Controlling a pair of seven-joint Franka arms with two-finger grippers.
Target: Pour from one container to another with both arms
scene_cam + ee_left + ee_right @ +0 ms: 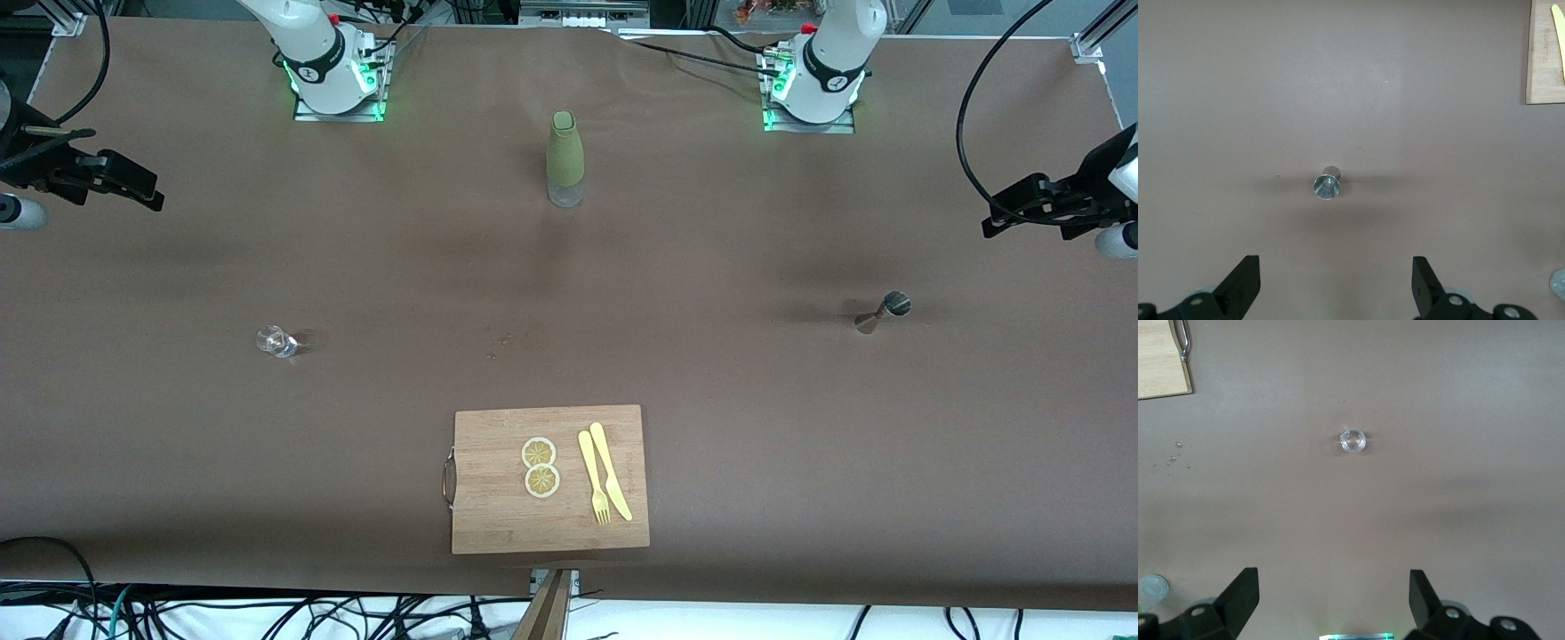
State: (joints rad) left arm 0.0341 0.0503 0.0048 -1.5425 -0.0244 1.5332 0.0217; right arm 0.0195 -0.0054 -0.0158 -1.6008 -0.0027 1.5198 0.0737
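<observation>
A metal jigger (885, 313) stands on the brown table toward the left arm's end. My left gripper (1335, 261) hangs open and high over the table, looking down on the jigger (1327, 187), with nothing between its fingers. A small clear glass (276, 341) sits toward the right arm's end. My right gripper (1332, 573) is also open and empty, high over the table, well apart from the glass (1353, 441). A green-sleeved bottle (564, 158) stands upright between the two arm bases. Both grippers show in the front view.
A wooden cutting board (498, 516) with a metal handle lies near the front edge, carrying two lemon slices (540, 467) and a yellow fork and knife (605, 480). Black gear on cables juts in at both table ends (98, 173) (1049, 204). A few droplets (1175, 457) lie near the board.
</observation>
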